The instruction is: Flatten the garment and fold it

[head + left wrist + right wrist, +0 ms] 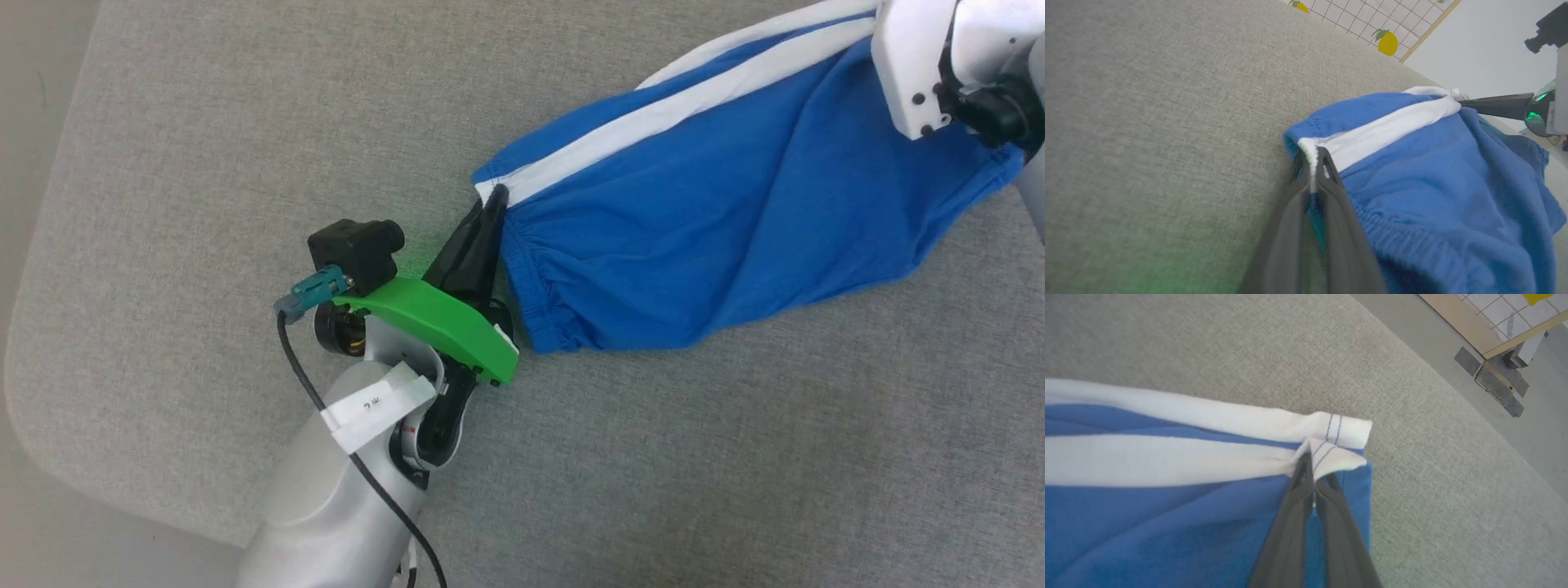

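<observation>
Count: one pair of blue shorts point(718, 220), two claws, one grey desk point(204, 163). In the head view the shorts stretch toward 2 o'clock on the desk, with the left claw point(494, 200) clamped on the striped waistband corner at their 9 o'clock end and the right claw point(1312, 465) pinching the white hem corner at their 2 o'clock end. Risk, judged: both bites are shallow edge pinches, so harder pulling could free a corner, and the diagonal creases between them could get folded in.

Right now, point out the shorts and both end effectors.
shorts point(735, 220), head view, mid blue panel.
left end effector point(1312, 157), left wrist view, between fingertips at waistband.
right end effector point(1312, 473), right wrist view, between fingertips at white hem.
</observation>
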Available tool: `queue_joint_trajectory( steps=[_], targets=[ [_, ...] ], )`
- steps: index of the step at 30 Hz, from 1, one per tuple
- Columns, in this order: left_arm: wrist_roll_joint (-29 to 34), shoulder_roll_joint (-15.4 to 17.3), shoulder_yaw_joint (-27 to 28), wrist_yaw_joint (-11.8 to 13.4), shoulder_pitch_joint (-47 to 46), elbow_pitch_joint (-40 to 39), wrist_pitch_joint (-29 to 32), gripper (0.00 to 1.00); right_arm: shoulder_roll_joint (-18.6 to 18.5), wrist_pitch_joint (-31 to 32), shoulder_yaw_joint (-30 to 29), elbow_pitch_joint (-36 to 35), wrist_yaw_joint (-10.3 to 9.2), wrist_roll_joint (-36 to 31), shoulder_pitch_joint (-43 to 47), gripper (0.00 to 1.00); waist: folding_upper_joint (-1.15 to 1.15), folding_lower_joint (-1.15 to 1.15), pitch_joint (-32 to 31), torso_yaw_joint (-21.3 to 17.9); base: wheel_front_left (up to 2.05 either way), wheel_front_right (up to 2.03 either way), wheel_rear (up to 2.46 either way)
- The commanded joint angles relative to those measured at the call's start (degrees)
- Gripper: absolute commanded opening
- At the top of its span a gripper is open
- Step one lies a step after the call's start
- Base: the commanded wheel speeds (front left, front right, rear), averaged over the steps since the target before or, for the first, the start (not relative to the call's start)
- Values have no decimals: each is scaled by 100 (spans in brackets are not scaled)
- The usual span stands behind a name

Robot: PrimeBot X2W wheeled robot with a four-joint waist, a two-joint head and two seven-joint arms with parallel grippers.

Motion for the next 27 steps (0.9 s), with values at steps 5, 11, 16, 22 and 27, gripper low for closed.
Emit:
queue_joint_trajectory(
  steps=[5,11,16,22,27],
  targets=[
    [-47,-22,-34,39,56,66,25,100,68,-9,-53,128,-9,163,70,100,0,-1,-85,-42,0,0,0],
    [24,-14,9,71,190,-25,-334,100,40,-1096,-245,-136,-9,146,555,100,0,-1,-445,-120,0,0,0],
    [86,88,52,109,479,-129,-509,100,-5,-1738,-468,-407,-9,191,1173,100,0,-1,-815,-236,0,0,0],
    [285,211,294,302,888,-333,-721,100,53,-2468,-1126,-887,-9,210,2057,100,0,-1,-1228,-343,0,0,0],
    [848,200,857,345,1088,-722,-784,100,252,-2884,-1869,-1160,-9,105,2645,100,0,-1,-1429,-373,0,0,0]
  ],
)
